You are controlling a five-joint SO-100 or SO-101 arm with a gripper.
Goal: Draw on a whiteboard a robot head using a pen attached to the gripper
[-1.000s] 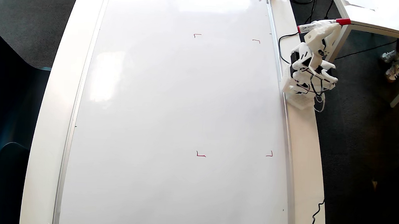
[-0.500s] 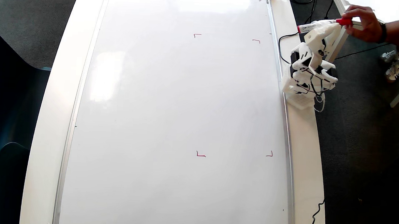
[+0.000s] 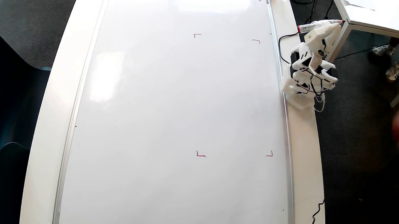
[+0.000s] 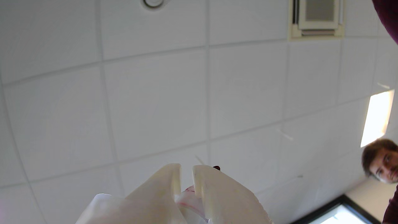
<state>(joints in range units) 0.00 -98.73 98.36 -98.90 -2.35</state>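
Gripper (image 3: 333,25) clamped around pen (image 3: 315,26), beside blank whiteboard (image 3: 172,107).

No legible text. Dark print on the barrel of the pen (image 3: 315,26), overhead view, too small to read. Only marks on the whiteboard (image 3: 171,124): four red corner marks (image 3: 200,154), not characters.
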